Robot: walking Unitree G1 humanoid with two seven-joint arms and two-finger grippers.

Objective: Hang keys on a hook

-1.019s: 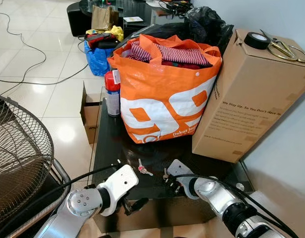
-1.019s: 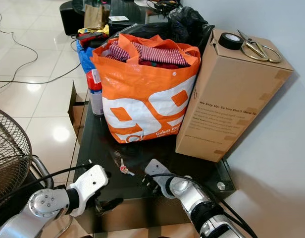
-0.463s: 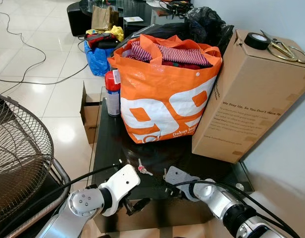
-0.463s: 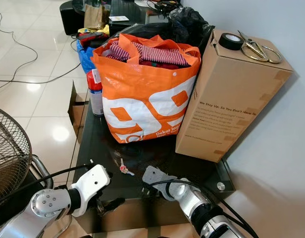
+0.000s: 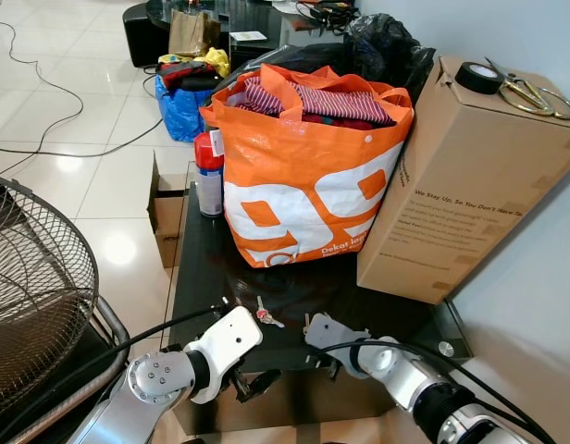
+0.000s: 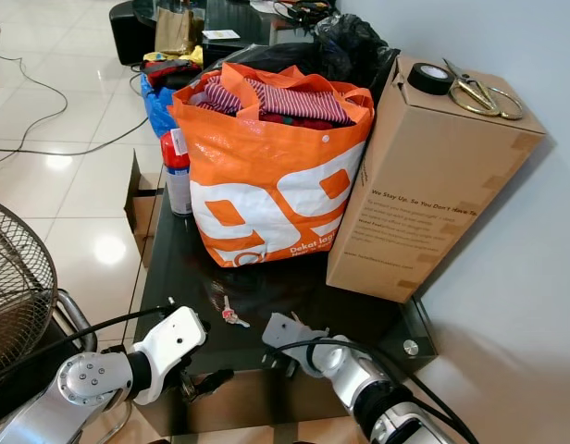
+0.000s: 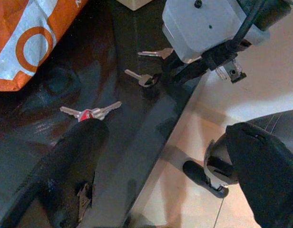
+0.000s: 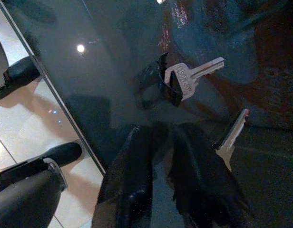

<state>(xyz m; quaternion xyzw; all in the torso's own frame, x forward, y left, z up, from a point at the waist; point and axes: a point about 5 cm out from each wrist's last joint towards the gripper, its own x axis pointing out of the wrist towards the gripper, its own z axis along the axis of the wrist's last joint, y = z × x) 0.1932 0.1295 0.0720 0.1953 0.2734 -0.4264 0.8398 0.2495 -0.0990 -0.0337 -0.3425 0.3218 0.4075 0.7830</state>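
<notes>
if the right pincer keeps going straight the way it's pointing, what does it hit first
Probably the silver key with the black strap, lying on the dark glass table just ahead of the right pincer. A second key lies just beside one finger. Depth is uncertain.

The orange bag (image 5: 308,176) and cardboard box (image 5: 461,176) crowd the dark table (image 5: 206,268) (its near strip lies bare).

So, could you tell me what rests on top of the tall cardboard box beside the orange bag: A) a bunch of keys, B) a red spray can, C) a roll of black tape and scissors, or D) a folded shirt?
C: a roll of black tape and scissors lie on top of the cardboard box.
</notes>
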